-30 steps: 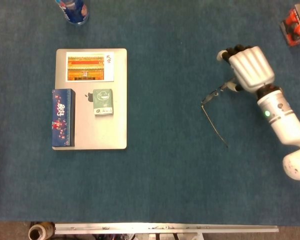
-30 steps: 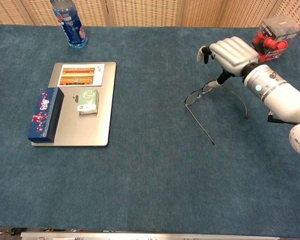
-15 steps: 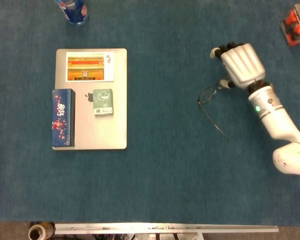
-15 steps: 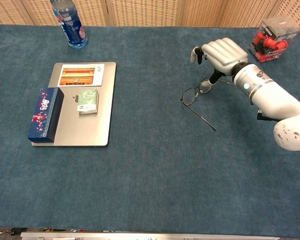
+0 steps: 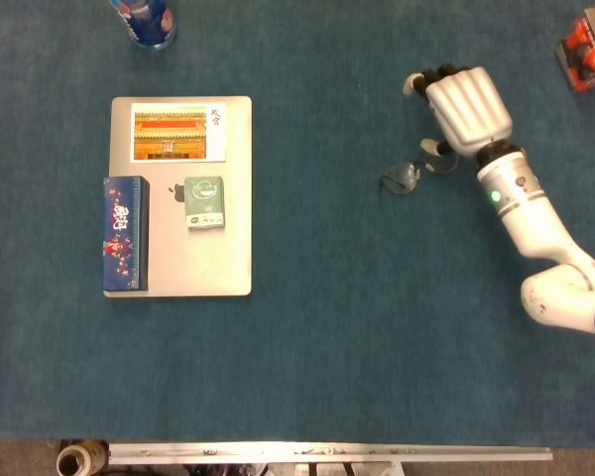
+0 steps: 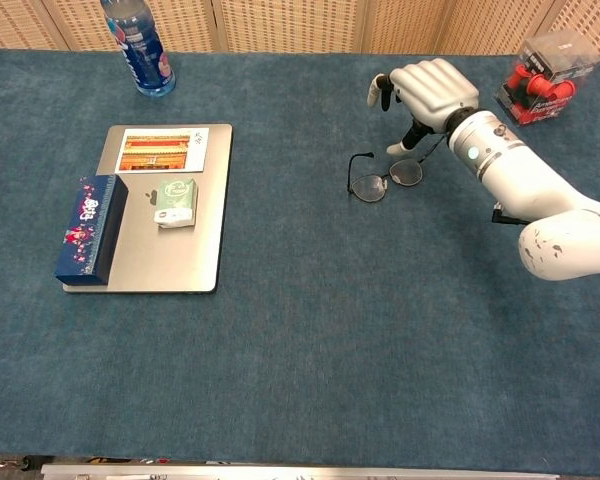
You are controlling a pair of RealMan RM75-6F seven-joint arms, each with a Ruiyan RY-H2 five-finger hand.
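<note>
One hand, the right hand [image 6: 432,92], is open, low beside wire-rim eyeglasses [image 6: 385,180] lying on blue cloth-covered table [image 6: 310,320].

Blue carpet-like table cover [image 6: 310,330], woven tan panels [image 6: 310,22] behind it.

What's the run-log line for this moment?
right hand: open, low beside glasses lying on table | left hand: not in view | laptop: shut, carries postcard, blue box, green pack
</note>
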